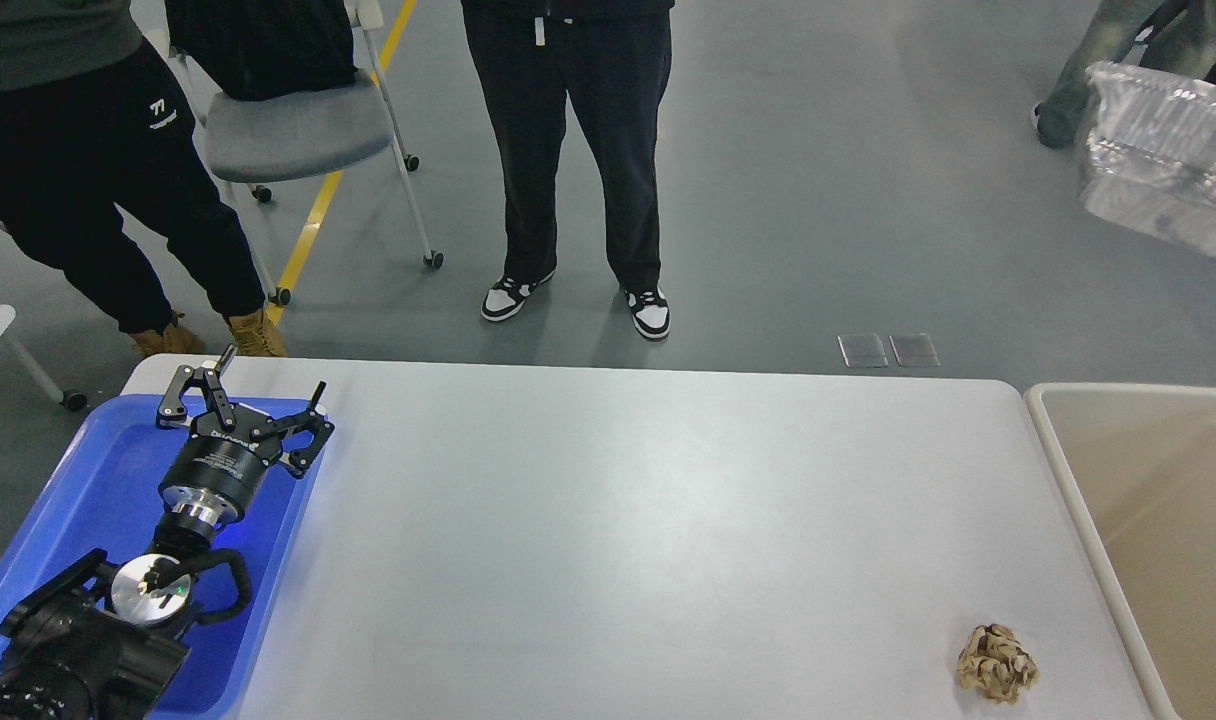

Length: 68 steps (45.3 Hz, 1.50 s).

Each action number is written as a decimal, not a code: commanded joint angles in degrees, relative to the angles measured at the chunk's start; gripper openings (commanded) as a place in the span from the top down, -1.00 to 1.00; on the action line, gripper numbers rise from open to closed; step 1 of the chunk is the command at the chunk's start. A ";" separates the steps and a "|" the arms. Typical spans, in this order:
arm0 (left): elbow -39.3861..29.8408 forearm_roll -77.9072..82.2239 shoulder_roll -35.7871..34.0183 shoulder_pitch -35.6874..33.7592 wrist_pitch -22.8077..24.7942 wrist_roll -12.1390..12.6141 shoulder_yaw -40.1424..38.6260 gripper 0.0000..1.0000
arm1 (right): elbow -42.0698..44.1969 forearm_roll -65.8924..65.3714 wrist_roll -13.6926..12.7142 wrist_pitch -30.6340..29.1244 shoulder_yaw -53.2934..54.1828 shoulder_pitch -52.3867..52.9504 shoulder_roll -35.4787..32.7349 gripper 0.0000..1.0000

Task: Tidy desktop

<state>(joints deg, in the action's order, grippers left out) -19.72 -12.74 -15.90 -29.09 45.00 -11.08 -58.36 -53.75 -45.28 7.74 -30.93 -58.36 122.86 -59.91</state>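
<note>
Table: the desktop (618, 520) is a wide, smooth, white-grey top with rounded corners, filling the lower middle of the frame from the left tray to the right bin.
Crumpled paper: a brown-and-cream crumpled paper wad (997, 663) lies on the table at the lower right, near the table's right edge and apart from everything else.
Blue tray: a blue plastic tray (88, 490) sits over the table's left end, at the lower left of the frame.
Left pincer: the left pincer (251, 403) hovers above the tray's far right corner, its two black fingers spread apart with nothing between them.
Left arm: the black left arm (118, 600) enters from the lower left corner and runs up over the tray to the pincer.
Right pincer: out of frame.
Beige bin: a beige bin (1068, 470) stands just beside the table's right edge, at the right of the frame; its inside looks bare as far as it shows.
Floor: grey floor (818, 200) with a yellow line (313, 225) at the upper left.
People: a person in black trousers and black-and-white trainers (568, 150) stands beyond the table's far edge; another in dark trousers and tan boots (98, 200) stands at the upper left.
Chair: a grey wheeled chair (293, 130) stands between them.
Clear packaging: crinkled clear plastic packaging (1168, 150) shows at the upper right.
</note>
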 commanded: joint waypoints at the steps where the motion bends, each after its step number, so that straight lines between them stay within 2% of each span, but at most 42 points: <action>1: 0.03 -0.09 0.00 0.00 0.00 0.00 -0.08 -1.00 | 13.13 15.54 -0.89 8.69 1.41 -11.13 -6.80 1.00; 8: 0.03 -0.09 0.00 0.00 0.00 0.00 -0.08 -1.00 | 19.81 31.37 -1.06 15.98 3.95 -25.72 -5.66 1.00; 13: 0.03 -0.09 0.00 0.00 0.00 0.00 0.00 -1.00 | 22.19 38.84 -1.76 17.48 7.46 -36.35 -4.87 1.00; 21: 0.03 -0.09 0.00 0.00 0.00 0.00 -0.08 -1.00 | 22.37 41.84 -2.47 21.87 12.30 -46.91 -2.42 1.00; 33: 0.03 -0.09 0.00 0.00 0.00 0.00 0.00 -1.00 | 23.16 52.48 -5.63 34.53 17.92 -61.86 10.76 1.00; 38: 0.03 -0.09 0.00 0.00 0.00 0.00 0.00 -1.00 | 27.10 54.15 -7.04 38.40 22.93 -68.97 17.09 1.00; 41: 0.03 -0.09 0.00 0.00 0.00 0.00 0.00 -1.00 | 32.02 54.07 -8.35 39.54 27.76 -73.89 21.48 1.00; 46: 0.03 -0.09 0.00 0.00 0.00 0.00 0.00 -1.00 | 44.93 53.19 -10.82 38.85 36.64 -81.63 29.48 1.00; 49: 0.03 -0.09 0.00 0.00 0.00 0.00 0.00 -1.00 | 49.17 53.19 -11.78 38.67 39.98 -84.01 32.65 1.00; 68: 0.03 -0.09 0.00 0.00 0.00 0.00 0.00 -1.00 | 50.23 53.36 -12.14 38.85 42.98 -90.08 34.86 1.00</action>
<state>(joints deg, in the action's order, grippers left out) -19.69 -12.83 -15.91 -29.09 45.00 -11.06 -58.36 -6.14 7.78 -3.77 7.66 -18.15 37.33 -27.43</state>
